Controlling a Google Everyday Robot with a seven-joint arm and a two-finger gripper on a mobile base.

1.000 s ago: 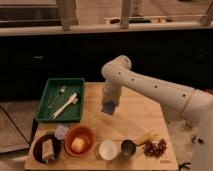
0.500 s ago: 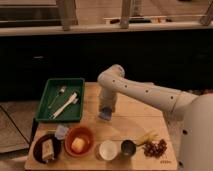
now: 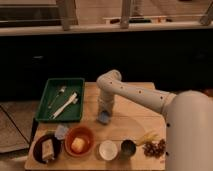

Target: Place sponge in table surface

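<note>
Sponge (image 3: 103, 118) sat low over the wooden table (image 3: 131, 123), just right of the green tray (image 3: 44, 106). The gripper (image 3: 104, 113) was directly above it, fingers clamped on the sponge.

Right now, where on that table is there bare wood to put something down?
Bare wood lies right of the pincer, between the arm and the front row of dishes. The front edge is crowded: dark plate, orange bowl, white bowl, small cup. The green tray fills the left.
</note>
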